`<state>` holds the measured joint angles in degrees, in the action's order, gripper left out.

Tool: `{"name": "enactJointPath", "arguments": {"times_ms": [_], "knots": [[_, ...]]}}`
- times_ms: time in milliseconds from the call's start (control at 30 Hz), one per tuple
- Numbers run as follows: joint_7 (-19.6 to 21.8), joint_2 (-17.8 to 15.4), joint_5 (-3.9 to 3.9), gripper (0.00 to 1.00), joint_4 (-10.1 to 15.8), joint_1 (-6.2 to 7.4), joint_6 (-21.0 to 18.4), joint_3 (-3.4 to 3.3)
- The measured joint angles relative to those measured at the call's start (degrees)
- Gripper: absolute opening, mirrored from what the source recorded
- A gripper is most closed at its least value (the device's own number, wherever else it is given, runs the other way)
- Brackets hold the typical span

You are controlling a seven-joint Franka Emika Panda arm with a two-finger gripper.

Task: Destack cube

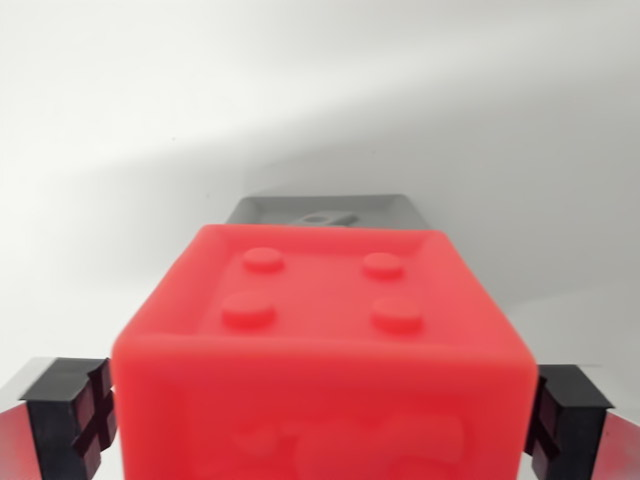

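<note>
**Red cube sitting between the two jaws**

One red cube [320, 350] right in the middle of the wrist view, four round bumps on top. One grey cube [325, 209] peeking out behind and under it, so probably the bottom of the stack. Gripper [322, 420] with one black pad [72, 412] on each side of the red cube, right up against its sides. Looks squeezed shut on it, ready for a straight lift up. White table [120, 120] all around.

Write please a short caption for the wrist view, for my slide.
Wrist view: red cube with four studs between the gripper fingers, a grey cube visible behind it.
</note>
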<state>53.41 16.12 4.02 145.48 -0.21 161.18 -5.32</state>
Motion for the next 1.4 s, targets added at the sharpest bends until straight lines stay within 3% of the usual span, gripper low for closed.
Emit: {"name": "enactJointPath", "arguments": {"times_ms": [1400], "knots": [[0.11, -1.19, -0.1, 0.0, 0.11, 0.11, -0.89, -0.16]]}}
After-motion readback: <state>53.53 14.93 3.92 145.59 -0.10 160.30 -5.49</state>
